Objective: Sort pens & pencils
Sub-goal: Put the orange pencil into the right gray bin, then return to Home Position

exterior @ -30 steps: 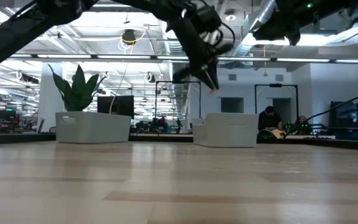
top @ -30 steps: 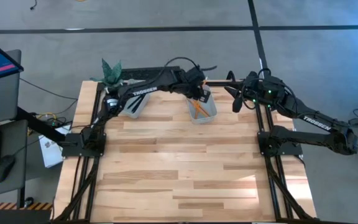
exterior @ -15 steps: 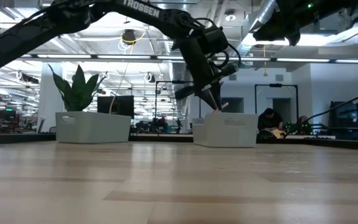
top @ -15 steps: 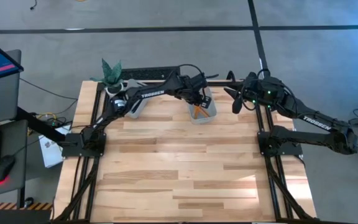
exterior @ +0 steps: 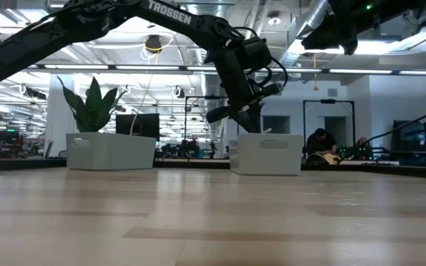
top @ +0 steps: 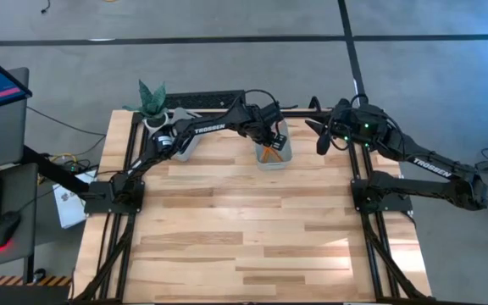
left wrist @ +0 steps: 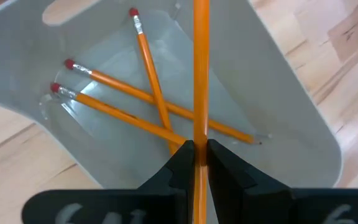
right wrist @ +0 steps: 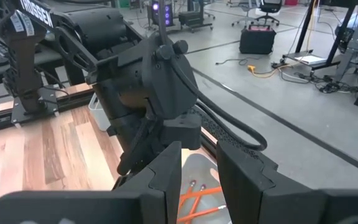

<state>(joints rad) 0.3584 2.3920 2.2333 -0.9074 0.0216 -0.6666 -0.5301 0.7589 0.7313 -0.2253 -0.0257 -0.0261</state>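
My left gripper (top: 268,141) hangs just over the right grey bin (top: 275,152) at the table's far edge, shut on an orange pencil (left wrist: 199,74). Three more pencils (left wrist: 148,102) lie crossed on that bin's floor. The low view shows the gripper (exterior: 255,125) at the bin's rim (exterior: 266,137). A second grey bin (exterior: 109,151) stands to the left, mostly under the left arm in the high view. My right gripper (top: 320,137) waits open and raised near the table's far right corner. No black pens show. My left gripper pinches the orange pencil's shaft (left wrist: 200,134) between its two fingertips (left wrist: 182,158). The fingers point down into the bin from above, at a slant. The pencil runs on past the fingertips over the bin's inside, lifted clear of the three lying there.
A potted plant (top: 151,100) stands at the far left corner, behind the left bin. Bare wooden tabletop (top: 252,229) fills the middle and near part. The right arm (exterior: 339,26) hangs high in the low view. A person (exterior: 318,144) sits in the room beyond.
My left gripper has come down toward the right bin, from well above its rim to just over its opening, carrying the pencil along and keeping shut on it. The pencil's end now sits at the bin's rim.
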